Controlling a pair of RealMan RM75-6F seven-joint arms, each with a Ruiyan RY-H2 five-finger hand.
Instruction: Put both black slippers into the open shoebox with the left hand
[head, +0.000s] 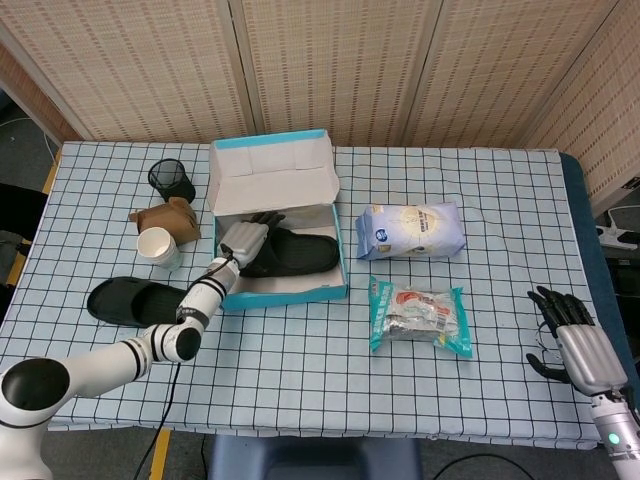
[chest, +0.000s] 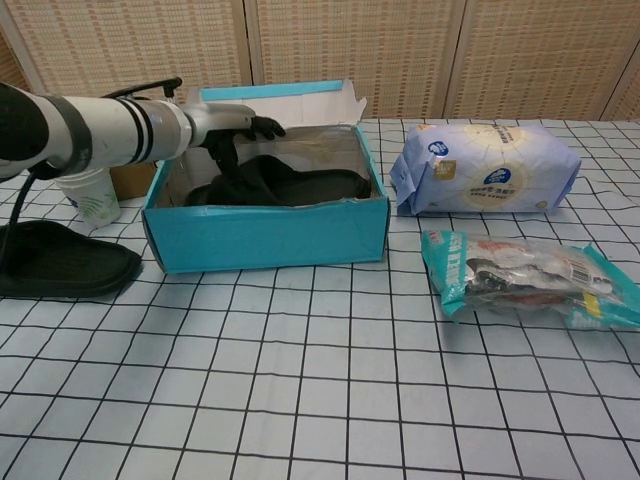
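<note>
One black slipper (head: 295, 252) (chest: 290, 186) lies flat inside the open teal shoebox (head: 290, 293) (chest: 270, 235). My left hand (head: 245, 238) (chest: 235, 125) hovers over the box's left end, above the slipper's toe end. Its fingers are spread: they point right over the slipper, and the thumb reaches down to it. The second black slipper (head: 135, 300) (chest: 60, 260) lies on the checked cloth left of the box. My right hand (head: 572, 345) hovers over the table's right front corner, fingers apart and holding nothing.
A paper cup (head: 158, 246) (chest: 90, 195), a brown paper bag (head: 170, 218) and a black mesh pen holder (head: 172, 180) stand left of the box. To its right are a blue-white packet (head: 410, 230) (chest: 485, 168) and a teal snack bag (head: 420, 315) (chest: 530, 275).
</note>
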